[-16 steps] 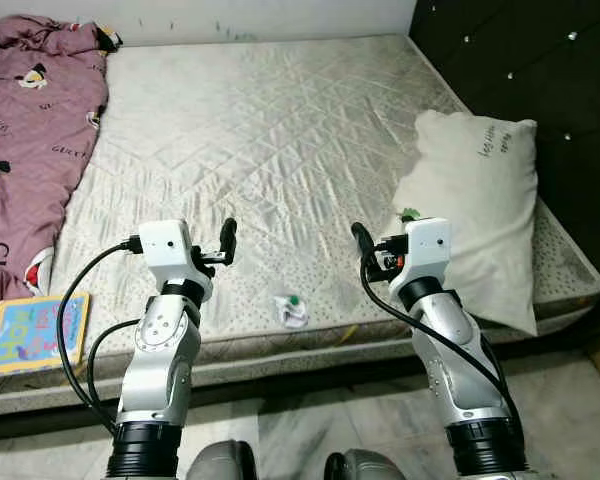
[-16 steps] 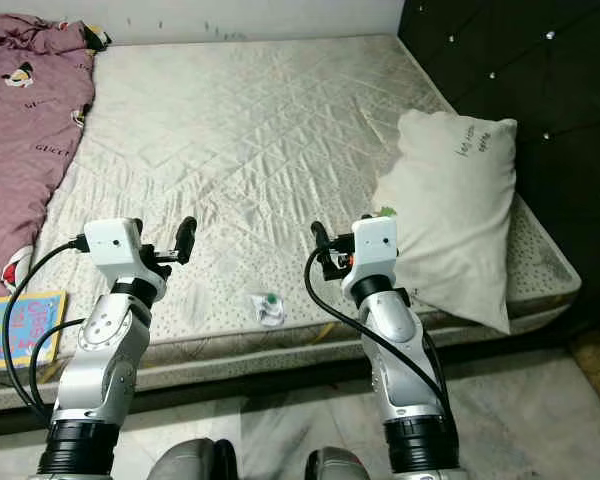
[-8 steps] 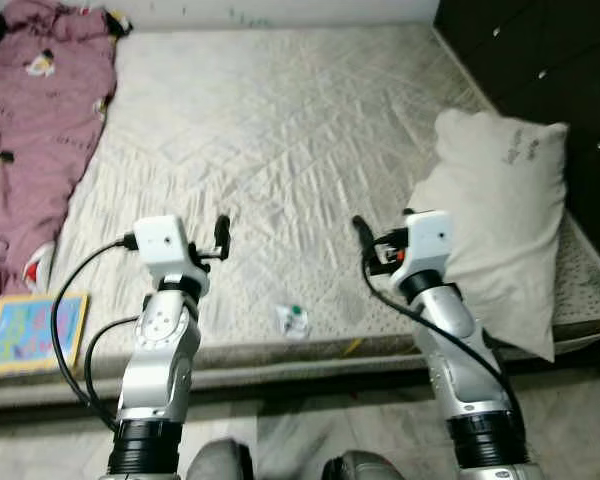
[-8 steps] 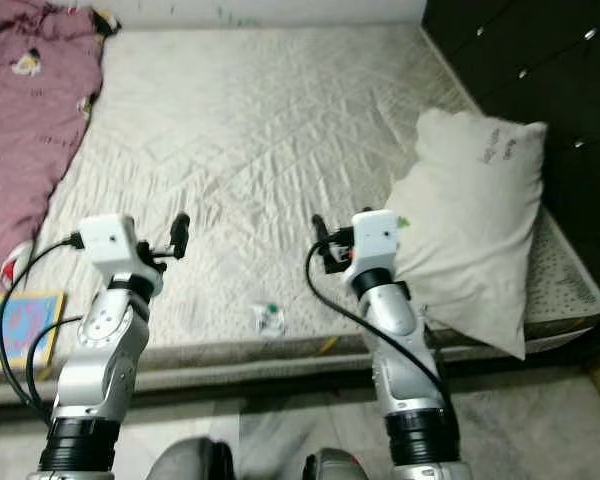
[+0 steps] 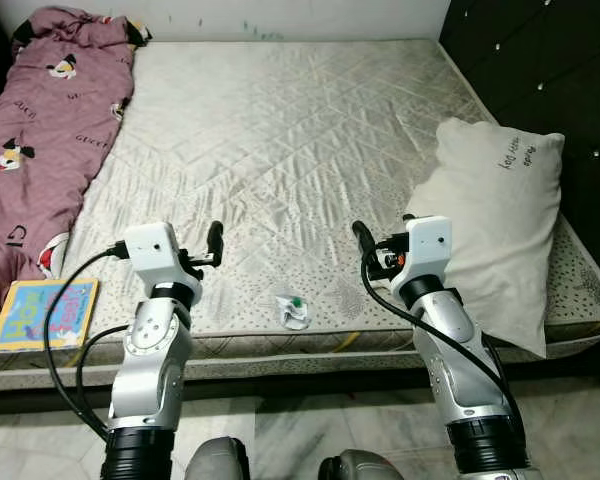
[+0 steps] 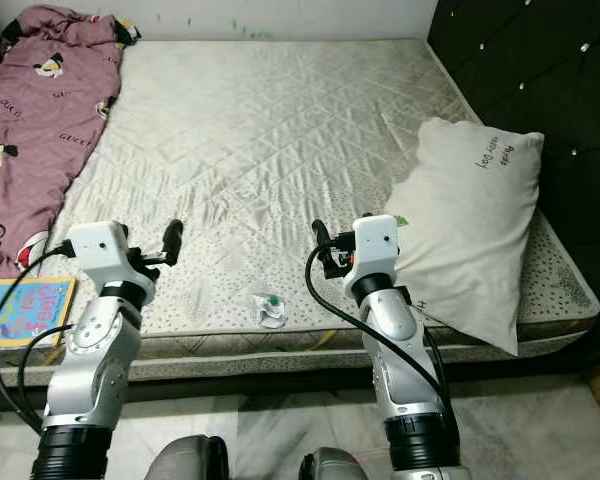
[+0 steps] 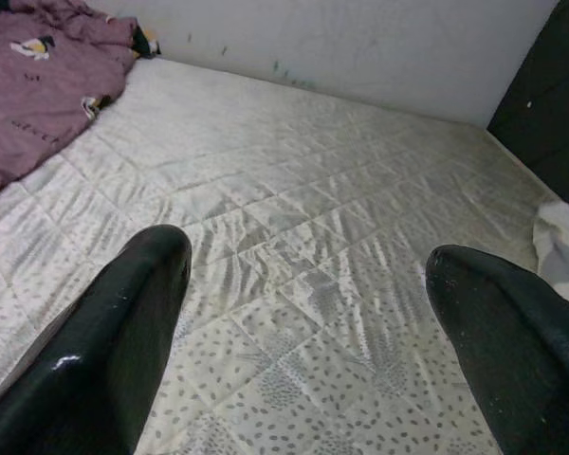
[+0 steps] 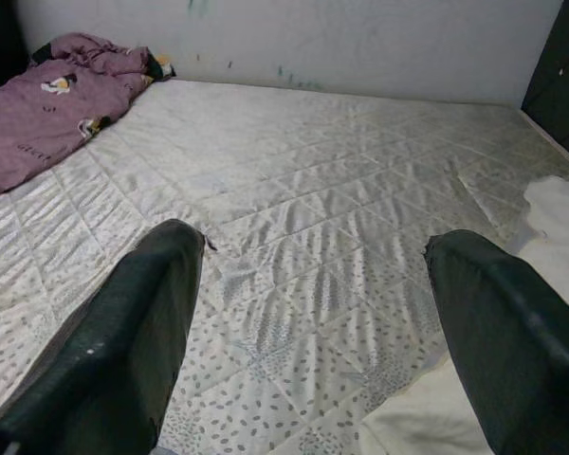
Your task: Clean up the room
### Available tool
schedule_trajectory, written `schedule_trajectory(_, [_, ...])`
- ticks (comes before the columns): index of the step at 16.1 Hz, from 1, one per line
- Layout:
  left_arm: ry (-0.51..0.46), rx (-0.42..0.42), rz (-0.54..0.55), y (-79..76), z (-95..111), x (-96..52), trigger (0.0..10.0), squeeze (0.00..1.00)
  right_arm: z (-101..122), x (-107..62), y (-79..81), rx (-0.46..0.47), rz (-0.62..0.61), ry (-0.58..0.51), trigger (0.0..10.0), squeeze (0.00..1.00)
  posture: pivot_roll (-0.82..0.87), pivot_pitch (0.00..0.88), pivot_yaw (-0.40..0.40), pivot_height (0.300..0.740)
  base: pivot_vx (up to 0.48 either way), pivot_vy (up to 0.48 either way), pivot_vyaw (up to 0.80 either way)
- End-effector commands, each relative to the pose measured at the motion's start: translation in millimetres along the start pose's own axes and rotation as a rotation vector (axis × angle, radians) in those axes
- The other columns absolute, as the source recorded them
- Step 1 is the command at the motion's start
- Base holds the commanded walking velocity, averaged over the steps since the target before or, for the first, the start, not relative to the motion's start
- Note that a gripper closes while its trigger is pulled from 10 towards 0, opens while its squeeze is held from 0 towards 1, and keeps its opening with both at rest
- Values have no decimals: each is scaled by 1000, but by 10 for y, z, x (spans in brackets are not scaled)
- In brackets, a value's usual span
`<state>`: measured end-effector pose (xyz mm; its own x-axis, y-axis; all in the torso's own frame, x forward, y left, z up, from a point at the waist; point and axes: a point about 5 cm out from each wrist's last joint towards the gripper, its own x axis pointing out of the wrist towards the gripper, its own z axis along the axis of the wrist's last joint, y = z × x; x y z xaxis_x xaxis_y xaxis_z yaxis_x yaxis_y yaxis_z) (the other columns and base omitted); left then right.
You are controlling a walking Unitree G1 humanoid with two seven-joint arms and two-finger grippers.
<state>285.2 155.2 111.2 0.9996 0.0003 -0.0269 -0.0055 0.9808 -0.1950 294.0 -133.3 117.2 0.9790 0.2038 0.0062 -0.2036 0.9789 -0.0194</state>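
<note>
A bare quilted mattress (image 5: 280, 130) lies before me. On it, a small crumpled white wrapper with a green spot (image 5: 294, 308) rests near the front edge, between my two arms. A maroon printed blanket (image 5: 50, 120) is bunched along the left side. A colourful picture book (image 5: 42, 312) lies at the front left corner. A white pillow (image 5: 495, 225) leans at the right. My left gripper (image 5: 214, 241) and right gripper (image 5: 360, 238) hover over the front of the mattress, both open and holding nothing. The wrist views look between the spread fingers (image 7: 123, 351) (image 8: 512, 332) across the mattress.
A dark tufted headboard (image 5: 540, 70) runs along the right side of the bed. A white wall (image 5: 280, 15) closes the far end. Pale marble floor (image 5: 310, 430) lies between me and the bed's front edge.
The whole picture has shifted as the camera moved, bringing more of the blanket and book into view. Both arms keep the same raised pose and the things on the bed lie as before.
</note>
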Motion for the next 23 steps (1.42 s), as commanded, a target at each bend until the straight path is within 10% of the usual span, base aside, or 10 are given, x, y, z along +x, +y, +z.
schedule_trajectory(1, [1,-2,-3,26,16,-13,10000,0,16,-8,9,6,6,1,10000,0,0,110,-19,740,0,480,0])
schedule_trajectory(23, [-38,-4,-70,-2,63,-26,10000,0,18,29,14,-7,19,3,10000,0,6,94,-25,740,94,109,-93])
